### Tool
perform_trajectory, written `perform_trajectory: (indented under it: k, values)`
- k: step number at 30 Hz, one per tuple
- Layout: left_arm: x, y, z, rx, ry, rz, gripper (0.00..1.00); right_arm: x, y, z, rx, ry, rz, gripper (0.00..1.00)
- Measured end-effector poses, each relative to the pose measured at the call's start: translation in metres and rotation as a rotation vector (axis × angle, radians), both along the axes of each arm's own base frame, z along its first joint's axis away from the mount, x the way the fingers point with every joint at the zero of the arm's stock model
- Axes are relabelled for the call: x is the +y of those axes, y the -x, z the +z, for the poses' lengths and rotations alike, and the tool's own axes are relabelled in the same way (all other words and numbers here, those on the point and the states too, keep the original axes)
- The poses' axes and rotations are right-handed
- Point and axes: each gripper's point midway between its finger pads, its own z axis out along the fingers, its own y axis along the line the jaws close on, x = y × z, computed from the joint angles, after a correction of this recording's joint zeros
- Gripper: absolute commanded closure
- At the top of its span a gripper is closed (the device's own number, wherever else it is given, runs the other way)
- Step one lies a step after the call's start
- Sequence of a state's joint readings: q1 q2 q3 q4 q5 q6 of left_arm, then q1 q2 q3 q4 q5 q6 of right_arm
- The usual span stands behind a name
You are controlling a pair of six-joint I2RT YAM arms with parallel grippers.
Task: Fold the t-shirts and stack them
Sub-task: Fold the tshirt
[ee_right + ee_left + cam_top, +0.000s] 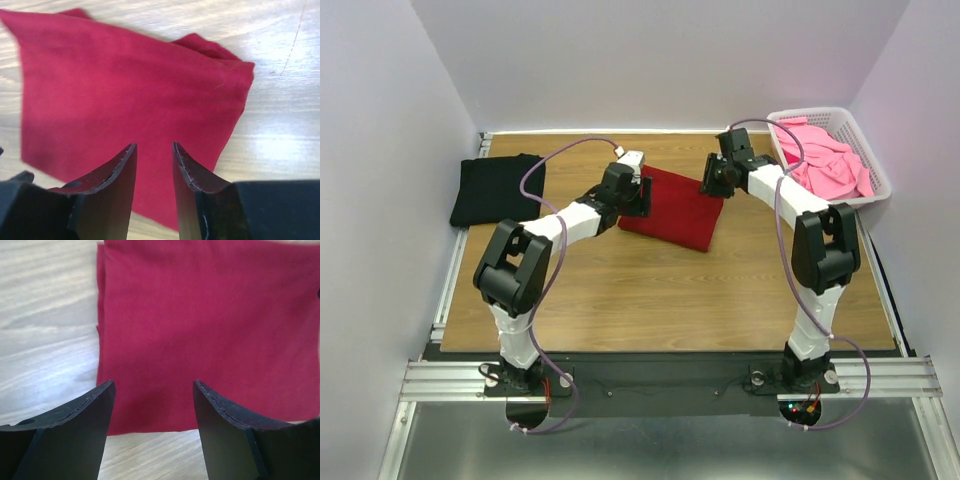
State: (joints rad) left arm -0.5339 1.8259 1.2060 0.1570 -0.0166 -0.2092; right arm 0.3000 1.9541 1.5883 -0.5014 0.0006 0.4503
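First, from the top camera: shows a wooden table [650,300] with a dark red t-shirt [680,215] folded into a flat rectangle close to the middle, a little toward 12 o'clock. At 10 o'clock, a black t-shirt [495,188], folded too, well apart from the red one. At 2 o'clock, a white lattice basket [810,114] filled with pink t-shirts [825,160] in a loose heap. Left gripper [638,200] at the 9 o'clock edge of the dark red t-shirt, right gripper [712,183] at its 2 o'clock corner. Jaw opening not readable from this height.

Next, from the left wrist: left gripper [152,385] over the dark red t-shirt [210,325], jaws spread wide, nothing between them. Red cloth across the view from 12 to 4 o'clock, smooth, with a straight folded edge toward 9 o'clock and bare table [45,315] beyond. Contact between fingertips and cloth: cannot tell.

Last, from the right wrist: right gripper [154,146] above the dark red t-shirt [125,95], jaws apart by a narrow gap only, pinching nothing. One corner of the cloth at 2 o'clock, with a second layer behind it; table [280,125] at 3 o'clock.
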Motion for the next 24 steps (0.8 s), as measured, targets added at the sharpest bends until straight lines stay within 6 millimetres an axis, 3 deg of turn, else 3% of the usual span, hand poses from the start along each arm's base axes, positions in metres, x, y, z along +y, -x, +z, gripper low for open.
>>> perform_trajectory:
  k: [4,9,12,18,24]
  values:
    - [-0.003,-0.008,-0.017,0.024,-0.026,0.014,0.25,-0.017,-0.009,-0.03,0.056,-0.021,-0.041,0.63]
    - [-0.003,-0.017,-0.04,0.066,-0.058,0.037,0.26,-0.052,-0.019,-0.075,0.139,-0.047,-0.119,0.64]
    - [-0.003,-0.013,-0.05,0.107,-0.063,0.036,0.28,-0.064,-0.024,-0.078,0.139,-0.074,-0.141,0.64]
    - [-0.012,0.016,-0.065,0.239,0.048,0.046,0.32,-0.057,-0.024,-0.076,0.137,-0.092,-0.103,0.64]
    - [-0.024,0.09,-0.064,0.349,0.158,0.037,0.32,-0.054,-0.023,-0.063,0.113,-0.099,-0.071,0.63]
